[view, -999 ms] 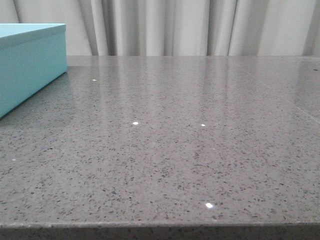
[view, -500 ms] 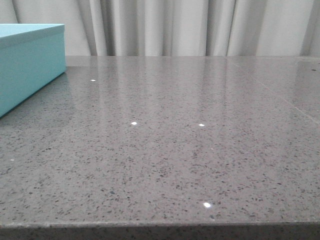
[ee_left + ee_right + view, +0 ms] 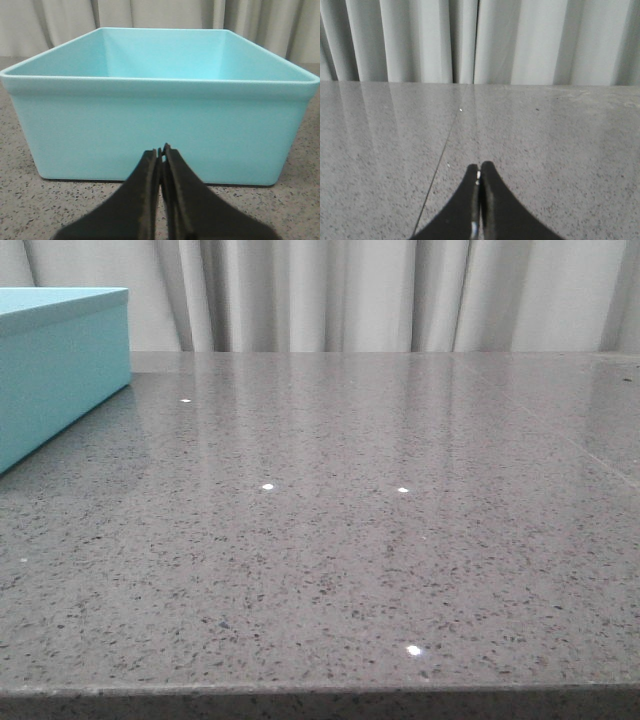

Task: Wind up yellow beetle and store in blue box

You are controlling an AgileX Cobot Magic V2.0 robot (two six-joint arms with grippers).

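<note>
The blue box (image 3: 60, 370) stands at the far left of the speckled grey stone table (image 3: 350, 540) in the front view, only its far right corner and right side in frame, with pale pleated curtains (image 3: 350, 295) hanging behind the table's far edge. From the left wrist view the same box (image 3: 160, 125) fills most of the frame: it is open at the top, with a slightly thickened rim, and the part of its turquoise interior that shows is bare, while its floor is hidden by the near wall. The left gripper (image 3: 160, 151) hangs low over the table just in front of that near wall, its two black fingers pressed together with nothing between them; whether the tips touch the wall cannot be told. The right gripper (image 3: 479, 170) is likewise squeezed closed on nothing, its dark fingers meeting at the tips above bare tabletop (image 3: 545, 140), facing the curtains (image 3: 520, 40), beside a thin seam (image 3: 442, 155) that runs across the stone. The yellow beetle appears in none of the three views.
</note>
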